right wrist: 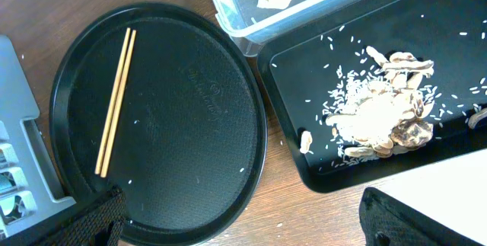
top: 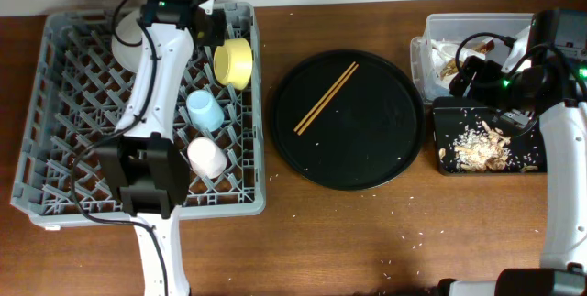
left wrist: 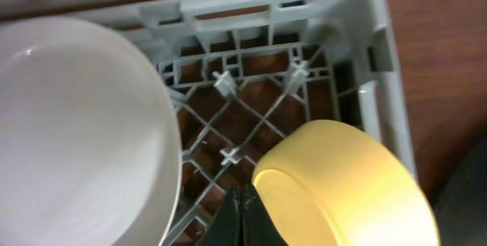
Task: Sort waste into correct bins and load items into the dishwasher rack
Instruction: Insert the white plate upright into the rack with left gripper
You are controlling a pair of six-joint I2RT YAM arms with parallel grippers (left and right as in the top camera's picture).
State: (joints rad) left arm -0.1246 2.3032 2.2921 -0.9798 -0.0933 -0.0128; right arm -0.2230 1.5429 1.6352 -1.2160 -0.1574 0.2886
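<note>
The grey dishwasher rack (top: 55,104) holds a white plate (top: 126,39), a yellow bowl (top: 234,62), a light-blue cup (top: 204,110) and a white cup (top: 206,157). My left gripper (top: 217,28) is shut and empty over the rack's far right corner. In the left wrist view its fingers (left wrist: 240,217) sit between the plate (left wrist: 76,132) and the bowl (left wrist: 342,185). The wooden chopsticks (top: 326,98) lie on the round black tray (top: 367,163). My right gripper (right wrist: 240,219) is open and empty, above the gap between the round tray and the shallow black tray (right wrist: 304,86).
The clear tub (top: 431,35) at the far right holds crumpled napkins (top: 447,53). The shallow black tray (top: 442,122) in front of it holds flaky food scraps (top: 481,145). Rice-like crumbs lie scattered on the wooden table (top: 367,241).
</note>
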